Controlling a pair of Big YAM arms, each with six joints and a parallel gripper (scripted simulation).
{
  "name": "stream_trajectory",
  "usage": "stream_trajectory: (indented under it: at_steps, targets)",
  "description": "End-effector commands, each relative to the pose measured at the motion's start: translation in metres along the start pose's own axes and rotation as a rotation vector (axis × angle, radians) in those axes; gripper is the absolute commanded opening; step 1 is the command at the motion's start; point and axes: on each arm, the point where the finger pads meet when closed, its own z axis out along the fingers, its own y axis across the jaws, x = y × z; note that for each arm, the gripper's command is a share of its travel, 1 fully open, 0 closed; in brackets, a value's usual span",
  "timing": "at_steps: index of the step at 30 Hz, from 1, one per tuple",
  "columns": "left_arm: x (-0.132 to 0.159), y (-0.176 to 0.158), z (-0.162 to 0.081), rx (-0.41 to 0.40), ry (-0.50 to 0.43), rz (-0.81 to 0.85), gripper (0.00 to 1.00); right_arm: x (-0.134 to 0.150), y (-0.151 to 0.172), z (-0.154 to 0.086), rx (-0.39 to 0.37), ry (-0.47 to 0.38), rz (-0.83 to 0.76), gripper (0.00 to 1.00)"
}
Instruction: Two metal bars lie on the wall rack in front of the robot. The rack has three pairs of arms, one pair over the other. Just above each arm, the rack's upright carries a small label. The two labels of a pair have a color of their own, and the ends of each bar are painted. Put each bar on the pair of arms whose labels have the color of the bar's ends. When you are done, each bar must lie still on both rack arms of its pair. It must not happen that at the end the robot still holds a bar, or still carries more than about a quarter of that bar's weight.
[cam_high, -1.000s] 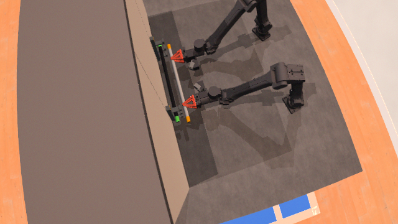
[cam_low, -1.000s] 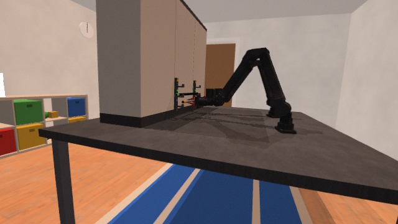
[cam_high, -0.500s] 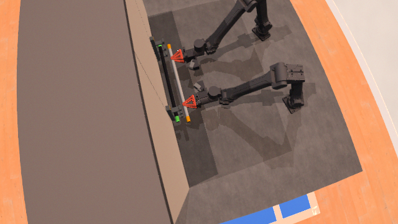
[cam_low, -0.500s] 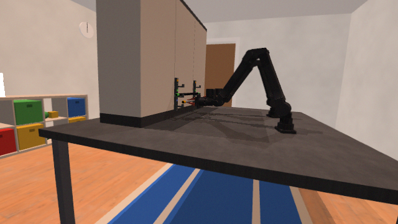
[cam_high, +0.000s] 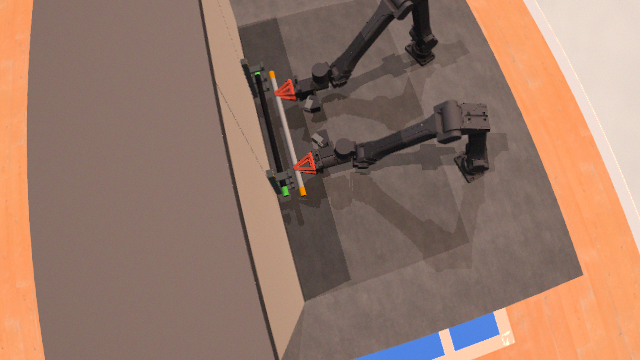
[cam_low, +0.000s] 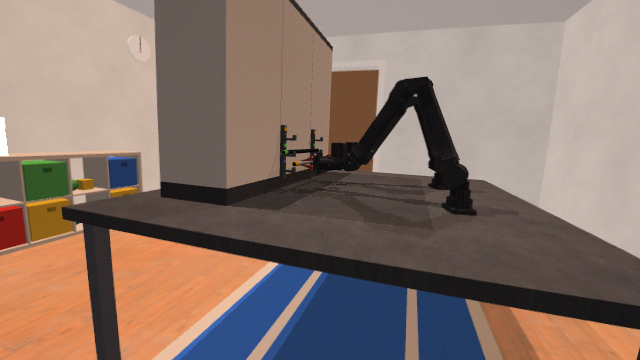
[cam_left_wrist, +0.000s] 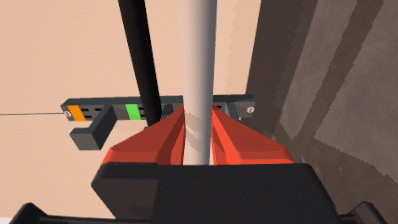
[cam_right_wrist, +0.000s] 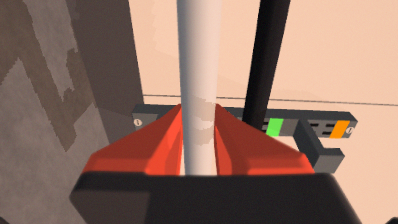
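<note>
Top: two bars. Left jaws and right jaws clenched on white bar, orange-ended, out from rack beyond black bar.

Exterior alone: black bar, green-ended, above white one; two uprights.

Left wrist: one orange label, one green label.

Right wrist: same count.

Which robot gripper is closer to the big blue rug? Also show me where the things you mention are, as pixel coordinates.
The left gripper (cam_high: 294, 166) (cam_low: 301, 163) (cam_left_wrist: 198, 111). It's on the rug's (cam_high: 400, 350) (cam_low: 360, 315) side, above the table; the right gripper (cam_high: 275, 93) (cam_right_wrist: 198, 112) is farther along the white bar (cam_high: 286, 127) (cam_low: 300, 163) (cam_left_wrist: 199, 60) (cam_right_wrist: 199, 60).
</note>
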Motion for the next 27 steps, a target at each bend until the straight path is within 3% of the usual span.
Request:
stream_trajectory:
  at_steps: [1,27]
  targets:
    - [-0.0042,0.0387,0.0108,-0.089,0.005,-0.014,0.0,0.014,-0.0304,0.0077,0.075,0.022,0.006,0.0]
    - [-0.0039,0.0382,0.0123,-0.089,0.005,-0.014,0.0,0.0134,-0.0269,0.0113,0.075,0.022,0.006,0.0]
